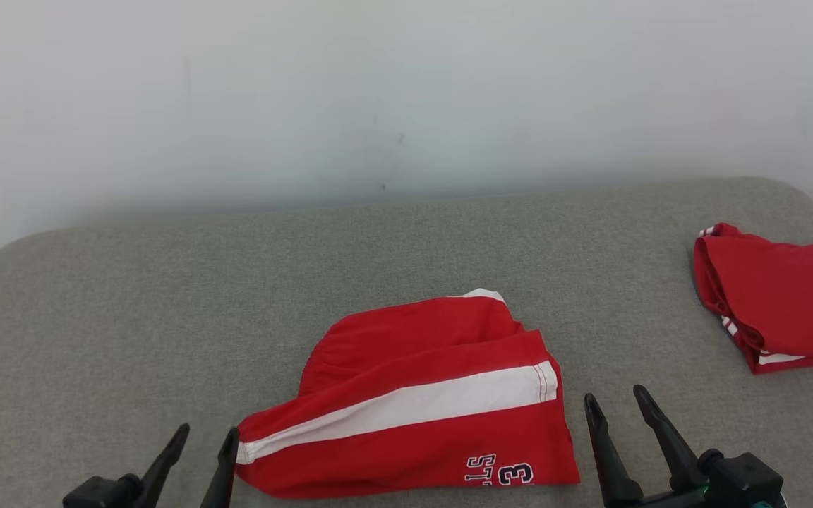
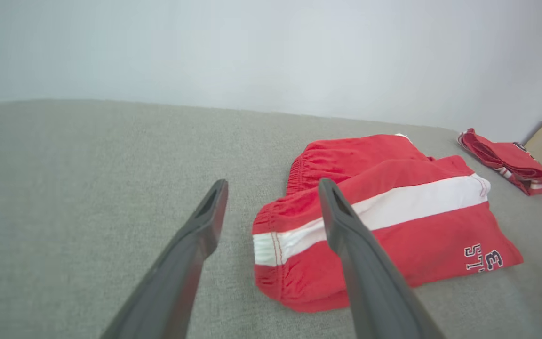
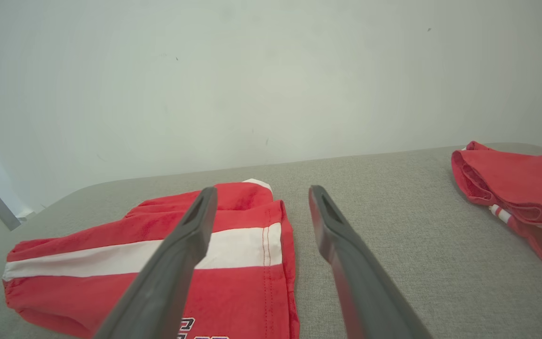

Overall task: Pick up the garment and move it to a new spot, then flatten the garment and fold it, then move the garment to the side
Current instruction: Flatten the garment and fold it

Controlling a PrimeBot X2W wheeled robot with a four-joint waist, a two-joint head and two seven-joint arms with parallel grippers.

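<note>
The garment [image 1: 420, 402] is a pair of red shorts with a white side stripe and dark lettering, folded over on the grey padded surface [image 1: 166, 317]; it also lies in the left wrist view [image 2: 393, 221] and the right wrist view [image 3: 134, 263]. My left gripper [image 1: 205, 439] stands open just left of its waistband end, with nothing between the fingers [image 2: 205, 221]. On the other side my right gripper [image 1: 615, 398] is open too, just off the shorts' hem edge, and it holds nothing either.
A second folded red garment [image 1: 780, 303] with dark numbers lies at the far right of the surface, also in the right wrist view [image 3: 520, 188]. A pale wall [image 1: 406, 92] rises behind the surface. The left third of the grey surface is bare.
</note>
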